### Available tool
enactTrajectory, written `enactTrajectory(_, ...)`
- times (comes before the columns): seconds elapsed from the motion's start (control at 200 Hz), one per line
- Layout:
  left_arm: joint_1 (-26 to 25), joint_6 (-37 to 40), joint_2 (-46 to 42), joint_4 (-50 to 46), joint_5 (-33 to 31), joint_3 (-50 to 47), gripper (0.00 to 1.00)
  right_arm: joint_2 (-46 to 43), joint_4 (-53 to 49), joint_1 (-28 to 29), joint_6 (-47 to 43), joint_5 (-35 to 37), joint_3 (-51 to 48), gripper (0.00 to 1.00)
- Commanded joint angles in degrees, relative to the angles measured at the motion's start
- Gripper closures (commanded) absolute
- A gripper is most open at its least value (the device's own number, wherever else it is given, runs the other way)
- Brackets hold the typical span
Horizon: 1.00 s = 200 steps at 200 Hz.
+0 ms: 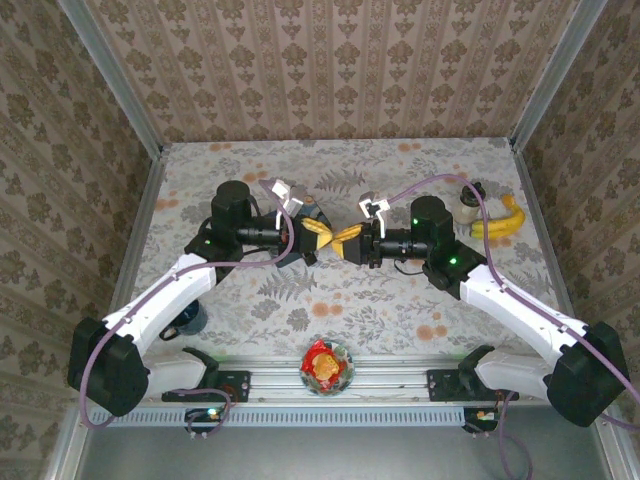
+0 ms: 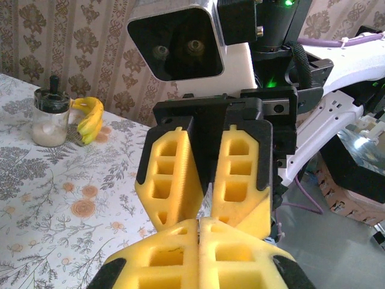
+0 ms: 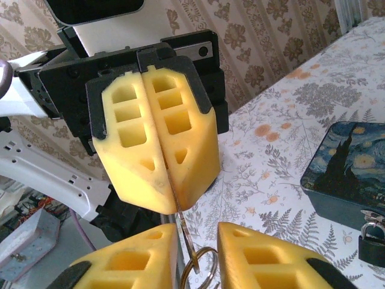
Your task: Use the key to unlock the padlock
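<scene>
The left gripper (image 3: 169, 198) has its jaws pressed together on the blade of the key (image 3: 182, 226). In the right wrist view the key runs 12 to 6, its ring (image 3: 201, 268) between the right gripper (image 3: 198, 238) jaws, which stand apart. The padlock (image 3: 372, 238) sits against the starry-night tin (image 3: 349, 162) on the tabletop (image 3: 271, 162), at 8 o'clock from the key; the left arm looks nearer
</scene>
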Motion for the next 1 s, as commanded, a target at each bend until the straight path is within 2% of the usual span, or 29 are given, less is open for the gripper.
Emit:
enactTrajectory(0.0, 0.35, -0.98, -1.27, 2.00, 1.32, -0.68, 1.00, 0.19, 0.01, -0.37, -0.16, -1.38, 1.99, 0.79)
enactTrajectory(0.225, 0.52, -1.51, -1.62, 2.84, 0.79, -1.08, 1.00, 0.19, -0.61, -0.72, -0.34, -1.47, 1.91, 0.89)
enactTrajectory(0.34, 0.70, -1.93, -1.62, 2.85, -0.24, -1.17, 1.00, -0.06, -0.71, -0.96, -0.25, -1.47, 1.82, 1.00)
enactTrajectory(0.385, 0.95, -2.44, -1.68, 2.87, -1.28, -1.29, 1.00, -0.21, -0.94, -0.98, -0.25, -1.38, 1.82, 1.00)
enactTrajectory(0.455, 1.54, -4.00, -1.86, 3.49, -3.15, -1.55, 0.90, -0.82, -1.72, -1.07, -0.23, -0.53, 1.69, 1.00)
enactTrajectory(0.55, 2.65, -7.49, -2.63, 5.61, -6.33, -2.38, 0.59, -2.45, -3.86, -1.16, -0.31, 2.33, 1.05, 1.00)
enactTrajectory(0.64, 3.63, -10.06, -3.99, 8.14, -10.14, -3.63, 0.37, -4.38, -7.58, -1.24, -0.75, 6.22, 0.68, 1.00)
enactTrajectory(0.805, 3.31, -9.11, -6.23, 4.86, -23.51, -5.06, 0.18, -7.05, -15.17, -1.38, -1.79, 11.71, 1.11, 1.00)
enactTrajectory(0.915, 2.20, -10.82, -6.76, 3.40, -36.06, -6.75, 0.01, -7.46, -20.27, -1.60, -2.19, 15.80, 1.56, 1.00)
enactTrajectory(0.995, 0.02, -12.15, -6.34, -0.35, -46.80, -7.18, 0.00, -7.05, -23.09, -1.84, -2.11, 18.30, 1.32, 1.00)
